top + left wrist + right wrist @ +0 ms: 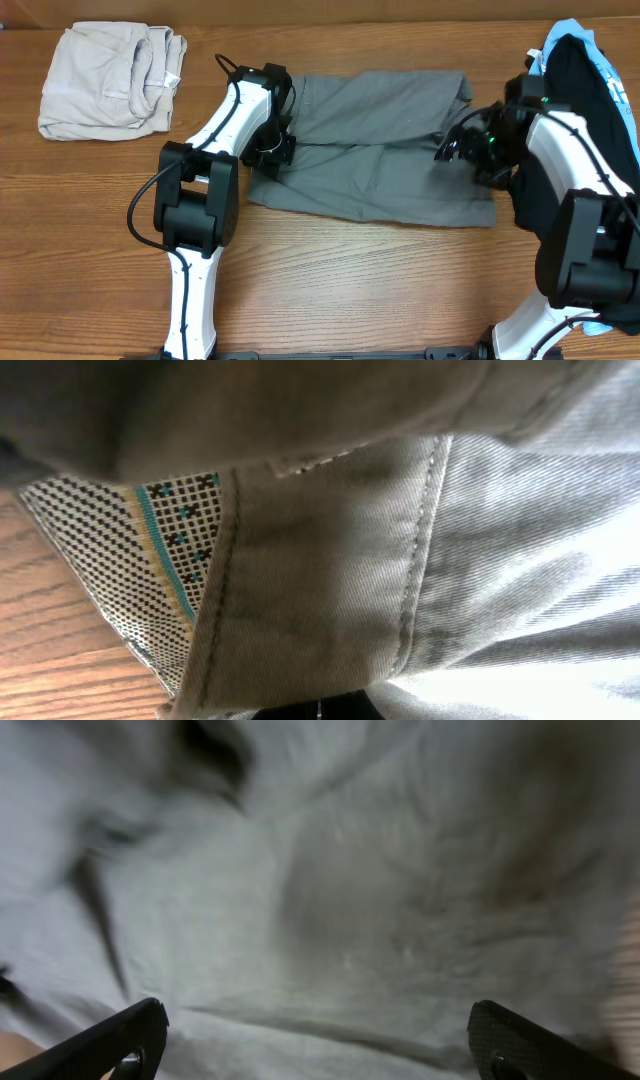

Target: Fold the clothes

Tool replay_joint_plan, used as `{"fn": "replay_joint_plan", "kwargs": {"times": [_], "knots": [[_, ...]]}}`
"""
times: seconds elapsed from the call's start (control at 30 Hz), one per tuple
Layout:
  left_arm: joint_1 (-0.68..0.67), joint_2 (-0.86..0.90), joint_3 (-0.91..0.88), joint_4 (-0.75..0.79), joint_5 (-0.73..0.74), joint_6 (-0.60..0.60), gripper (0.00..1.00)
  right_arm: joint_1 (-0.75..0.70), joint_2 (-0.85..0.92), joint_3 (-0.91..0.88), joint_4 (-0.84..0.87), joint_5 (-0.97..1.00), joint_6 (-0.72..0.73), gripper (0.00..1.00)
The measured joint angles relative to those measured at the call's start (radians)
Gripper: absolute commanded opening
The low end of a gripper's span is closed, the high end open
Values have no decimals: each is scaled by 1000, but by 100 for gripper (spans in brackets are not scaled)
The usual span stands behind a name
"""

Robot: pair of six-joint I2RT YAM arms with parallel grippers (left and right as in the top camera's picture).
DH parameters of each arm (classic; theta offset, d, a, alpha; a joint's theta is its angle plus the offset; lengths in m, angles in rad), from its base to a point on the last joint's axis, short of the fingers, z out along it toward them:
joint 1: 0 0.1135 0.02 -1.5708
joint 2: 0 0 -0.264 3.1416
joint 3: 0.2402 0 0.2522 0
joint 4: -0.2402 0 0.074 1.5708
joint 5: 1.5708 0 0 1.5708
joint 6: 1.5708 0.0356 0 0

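Medium-grey woven shorts [375,150] lie on the brown wooden counter [330,290]. The right fingers [452,150] spread wide over the cloth, gripping nothing. The left fingers [275,152] sit at the waistband, closed.

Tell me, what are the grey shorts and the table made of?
The grey shorts look like woven cotton twill, matte: fine diagonal ribs and stitched seams show close up. The table looks like wood or wood-print laminate, smooth with a slight sheen: brown grain streaks; which one, I cannot tell.
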Motion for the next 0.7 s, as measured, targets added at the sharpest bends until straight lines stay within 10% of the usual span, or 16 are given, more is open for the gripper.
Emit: {"fn": "replay_joint_plan", "kwargs": {"times": [0.7], "knots": [[139, -5, 0, 42, -72, 54, 4, 126, -65, -264, 210, -16, 77, 80]]}}
